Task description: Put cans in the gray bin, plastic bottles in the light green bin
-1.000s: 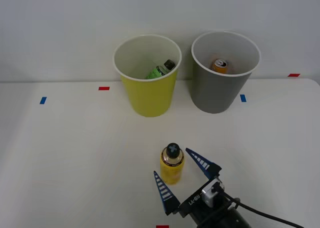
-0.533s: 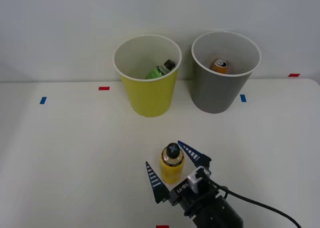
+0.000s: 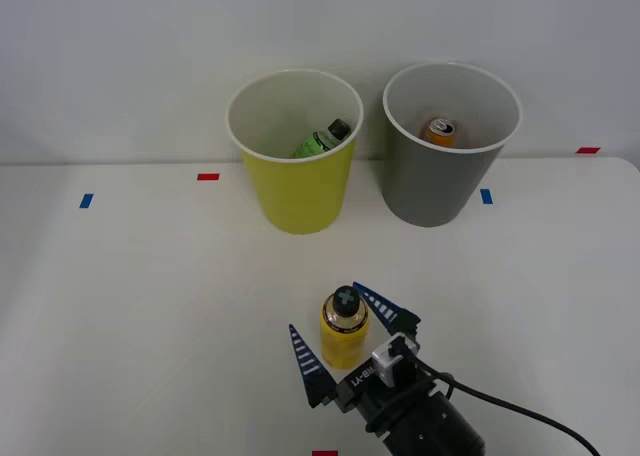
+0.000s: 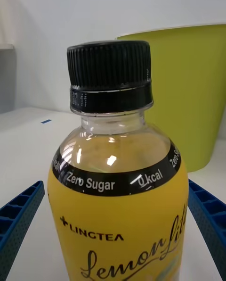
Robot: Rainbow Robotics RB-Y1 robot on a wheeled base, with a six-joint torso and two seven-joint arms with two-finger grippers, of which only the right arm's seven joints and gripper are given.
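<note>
Fingers [image 3: 305,361] of the open claw [image 3: 345,338] are flanking the upright yellow bottle [image 3: 343,334], standing well short of the green bin [image 3: 296,191]; looking light, stiff and slick, it wants gripping mid-label.

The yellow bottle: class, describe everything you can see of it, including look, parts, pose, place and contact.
The yellow bottle is small, clear plastic, with a ribbed black cap, a black band reading "Zero Sugar" and "0 kcal", and a yellow "Lemon" label marked LINGTEA. It stands upright on the white table, in front of the green bin, capped. The open right gripper has a blue finger on each side of it; contact cannot be seen.
</note>
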